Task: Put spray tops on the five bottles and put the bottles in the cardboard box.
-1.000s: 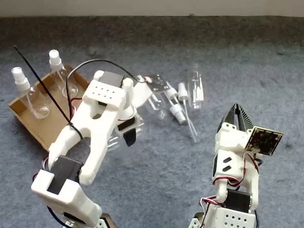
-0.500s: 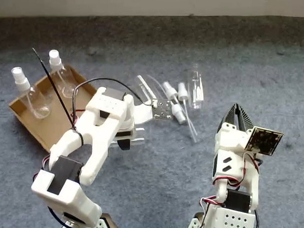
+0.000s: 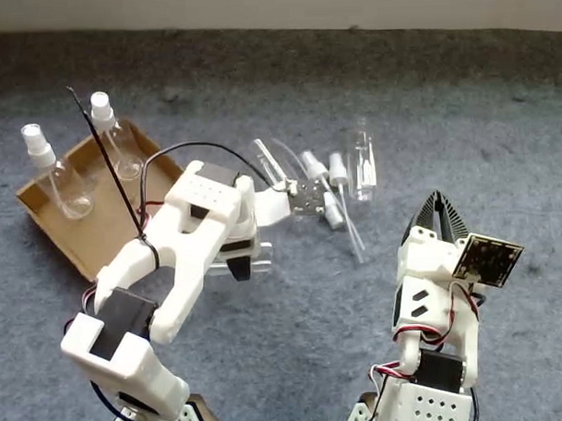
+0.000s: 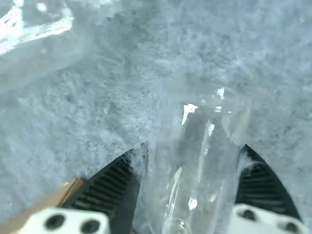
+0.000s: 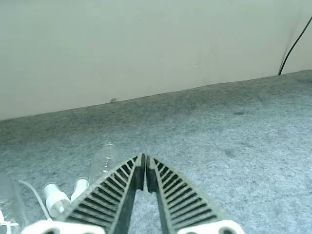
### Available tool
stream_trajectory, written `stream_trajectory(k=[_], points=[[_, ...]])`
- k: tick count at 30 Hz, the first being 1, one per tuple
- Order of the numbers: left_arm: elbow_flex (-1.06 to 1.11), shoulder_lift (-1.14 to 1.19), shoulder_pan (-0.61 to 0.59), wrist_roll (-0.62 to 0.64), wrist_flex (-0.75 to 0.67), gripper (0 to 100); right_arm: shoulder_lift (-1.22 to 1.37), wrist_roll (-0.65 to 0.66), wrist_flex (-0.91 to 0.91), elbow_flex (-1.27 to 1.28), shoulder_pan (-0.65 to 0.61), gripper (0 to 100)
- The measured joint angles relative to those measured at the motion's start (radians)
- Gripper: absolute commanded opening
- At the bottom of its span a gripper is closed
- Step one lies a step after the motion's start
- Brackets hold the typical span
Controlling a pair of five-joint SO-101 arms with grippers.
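The left tool (image 4: 192,150) is open around a clear, uncapped plastic bottle (image 4: 201,168). A black ribbed finger stands on each side of the bottle, and its open neck points back toward the wrist. In the high view this tool sits low over the grey, carpet-like counter (image 3: 500,138), between the shallow brown cardboard box (image 3: 88,238) and a scatter of loose parts. I cannot tell whether the bottle between its fingers touches the counter.

Two clear bottles with white spray tops stand upright inside the box, one by its far corner (image 3: 115,142) and one nearer its left edge (image 3: 63,179). They are close together but apart.

Beyond the left tool lie three loose white spray tops with thin dip tubes. Two are side by side (image 3: 312,163) (image 3: 338,167) and a third is just in front of them (image 3: 332,211). A second uncapped clear bottle (image 3: 361,161) lies on its side just to the right of them (its neck points away from the arms).

The right tool (image 3: 438,198) is raised over bare counter, well apart from the bottles and tops. Its black ribbed fingers are pressed together with nothing between them. Its wrist view looks past the closed tips to the lying bottle, two of the tops and a pale wall (image 5: 146,48).
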Motion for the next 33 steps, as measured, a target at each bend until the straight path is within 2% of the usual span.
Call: stream_trajectory(k=[3,11,18,22,29,33], points=[[-0.057,0.0,-0.003,0.147,0.0,26,0.0,0.0,0.0,0.0,0.0,0.5],[-0.163,-0.006,0.0,0.687,0.005,26,0.0,0.003,0.035,0.0,-0.021,0.5],[-0.163,-0.006,0.011,0.971,0.123,26,0.0,0.003,0.035,0.0,-0.028,0.5],[-0.181,-0.006,0.006,1.201,0.204,26,0.0,0.003,0.035,0.0,-0.029,0.5],[-0.242,-0.006,0.006,1.539,0.213,26,0.0,0.003,0.035,0.0,-0.029,0.5],[-0.242,-0.006,-0.04,1.703,0.213,26,0.0,0.003,0.035,0.0,-0.029,0.5]])
